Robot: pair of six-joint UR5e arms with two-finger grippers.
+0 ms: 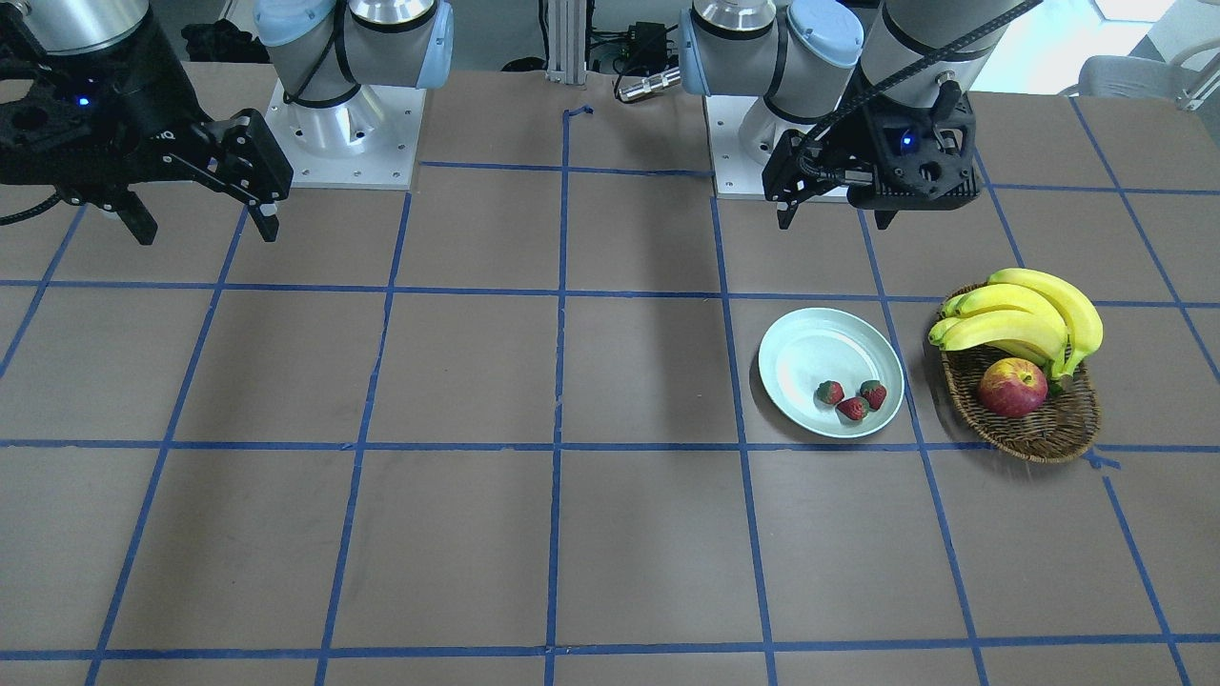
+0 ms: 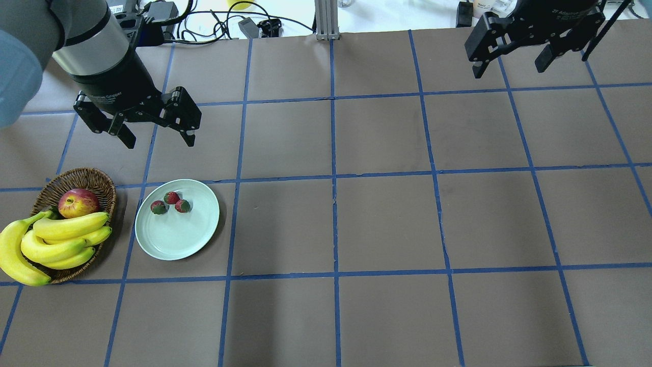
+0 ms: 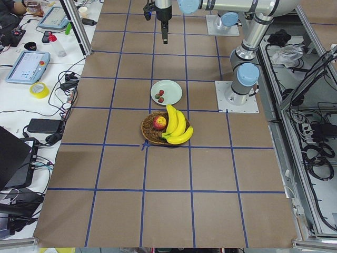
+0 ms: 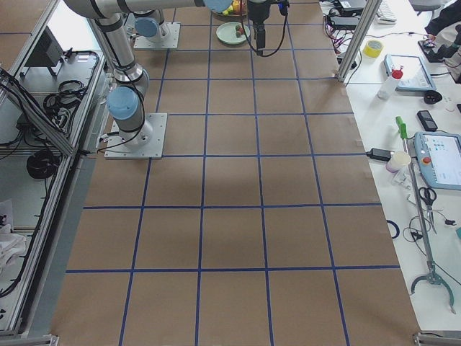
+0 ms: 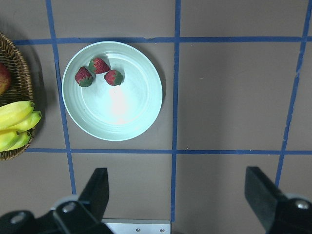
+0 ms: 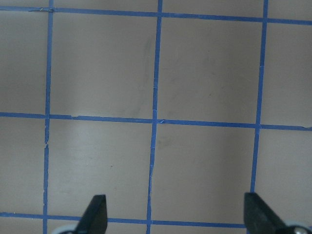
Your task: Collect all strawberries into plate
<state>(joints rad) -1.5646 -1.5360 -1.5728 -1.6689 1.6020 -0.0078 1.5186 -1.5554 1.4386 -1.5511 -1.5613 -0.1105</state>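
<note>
spread wide and gripping nothing at the left jaws, hung above bare bench [image 5: 229, 97]. just ahead of those jaws, the plate [image 5: 117, 112]; inside it, toward its far-left part, all three strawberries [image 5: 99, 65], bunched close. further left of the jaws, a wicker basket [image 2: 104, 188] with bananas [image 2: 71, 227] and an apple [image 2: 78, 203]. spread and empty likewise at the right jaws, well apart from the plate. seems complete: no strawberry visible outside the plate, nothing left to collect.

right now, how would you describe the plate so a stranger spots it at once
Look at the robot's left end of the brown taped table, next to the wicker basket. The plate lies beside it, apart: round, shallow, pale mint, unlike the brown basket, and holding three strawberries.
</note>
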